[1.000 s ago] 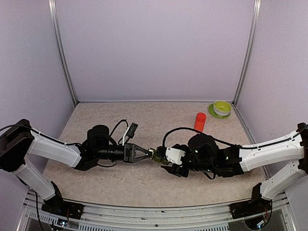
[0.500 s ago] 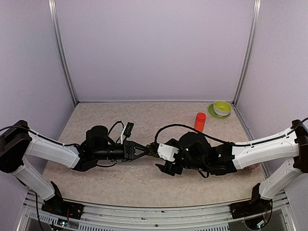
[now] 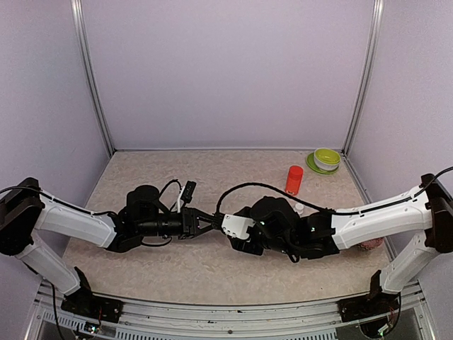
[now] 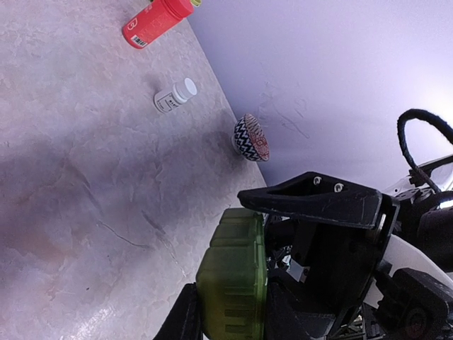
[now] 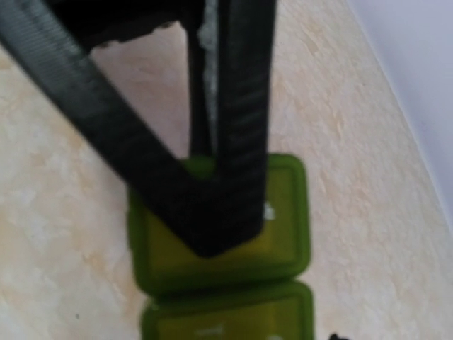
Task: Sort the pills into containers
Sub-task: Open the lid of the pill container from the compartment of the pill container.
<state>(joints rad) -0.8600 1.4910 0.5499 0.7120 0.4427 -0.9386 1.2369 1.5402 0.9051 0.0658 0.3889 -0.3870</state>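
One strip of containers (image 4: 233, 280) gripped.
My left tool (image 3: 213, 224) clamps it; right tool (image 3: 226, 229) grip I cannot tell.

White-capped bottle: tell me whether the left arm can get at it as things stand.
Probably not. The left gripper is shut on the containers, and the right arm lies largely across the way to the white-capped bottle.

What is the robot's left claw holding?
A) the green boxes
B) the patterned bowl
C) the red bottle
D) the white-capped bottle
A: the left wrist view shows the green boxes clamped in the left gripper, while the red bottle is far off.
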